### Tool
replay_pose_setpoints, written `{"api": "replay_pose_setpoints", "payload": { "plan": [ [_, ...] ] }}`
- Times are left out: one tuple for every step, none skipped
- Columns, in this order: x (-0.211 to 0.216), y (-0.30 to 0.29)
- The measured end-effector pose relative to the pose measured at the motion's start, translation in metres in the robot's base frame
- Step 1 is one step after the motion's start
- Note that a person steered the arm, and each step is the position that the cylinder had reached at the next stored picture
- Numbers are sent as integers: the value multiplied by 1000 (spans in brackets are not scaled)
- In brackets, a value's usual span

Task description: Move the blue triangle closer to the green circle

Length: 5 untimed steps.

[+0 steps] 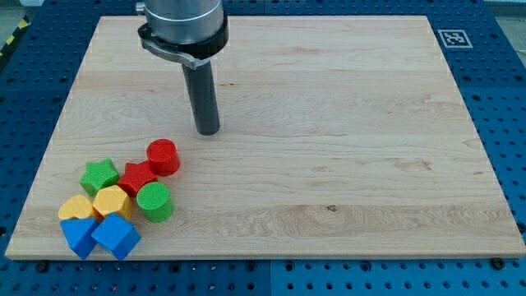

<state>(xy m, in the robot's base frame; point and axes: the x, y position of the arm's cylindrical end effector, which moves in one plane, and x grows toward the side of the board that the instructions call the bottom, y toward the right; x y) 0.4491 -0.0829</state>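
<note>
Lying flat and taking up most of the view: wooden board [329,123], with blue pegboard [509,123] showing past every edge and a printed marker [454,38] sitting at the 1 o'clock corner. Leaving wide bare wood from the centre toward 3 o'clock and 5 o'clock.

Crowding the 7 o'clock corner, all the blocks: red cylinder [163,156] leading the cluster at its 1 o'clock end, red star [137,176] pressing against it at 7 o'clock, green star [99,174] sitting just beside the red star at 9 o'clock. Standing under the red star: green circle [154,201]. Huddling side by side at 9 o'clock of the green circle: yellow block [112,201] and second yellow block [79,207].

Hugging the board's bottom edge: right blue block [115,236] and left blue block [79,237], touching each other; not showing clearly which is the triangle. Sitting just beside the green circle, at its 7 o'clock, the right one.

Standing upright on the wood, ending in my tip [208,131] rather than a claw, carrying nothing, touching no block, hanging apart from the red cylinder at its 1 o'clock.
</note>
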Motion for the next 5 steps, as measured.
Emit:
{"api": "replay_pose_setpoints", "payload": {
  "plan": [
    [-1,-2],
    [-5,-52],
    [-19,-144],
    [-18,-221],
    [-14,-222]
  ]
}}
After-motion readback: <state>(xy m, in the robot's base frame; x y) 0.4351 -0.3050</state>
